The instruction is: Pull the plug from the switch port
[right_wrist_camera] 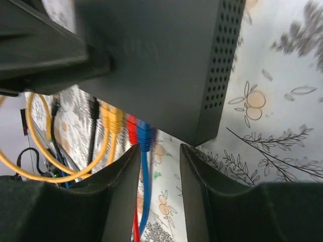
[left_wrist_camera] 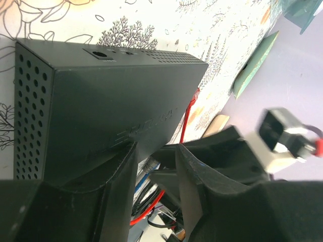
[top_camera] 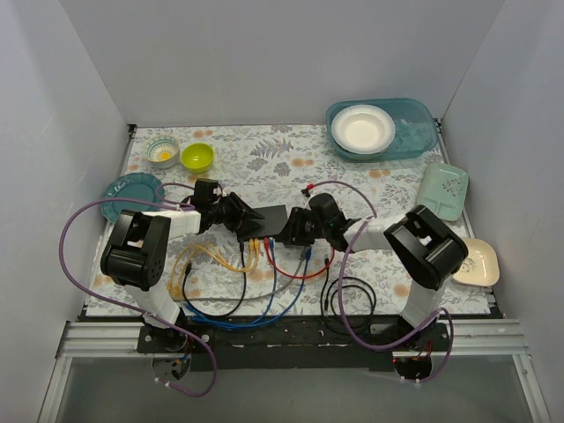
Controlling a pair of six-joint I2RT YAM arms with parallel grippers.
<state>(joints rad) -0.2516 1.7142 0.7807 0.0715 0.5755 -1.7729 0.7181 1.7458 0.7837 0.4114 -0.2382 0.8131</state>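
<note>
Flat black switch point(top_camera: 267, 220), coloured plugs point(right_wrist_camera: 136, 128) seated

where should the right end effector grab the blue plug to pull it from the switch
Grip the blue plug by its moulded body just outside the switch, not by its cable. Come from the cable side, straight along the plug's own line. It is last in the row, so its outer side is free; the red plug crowds the other.
</note>
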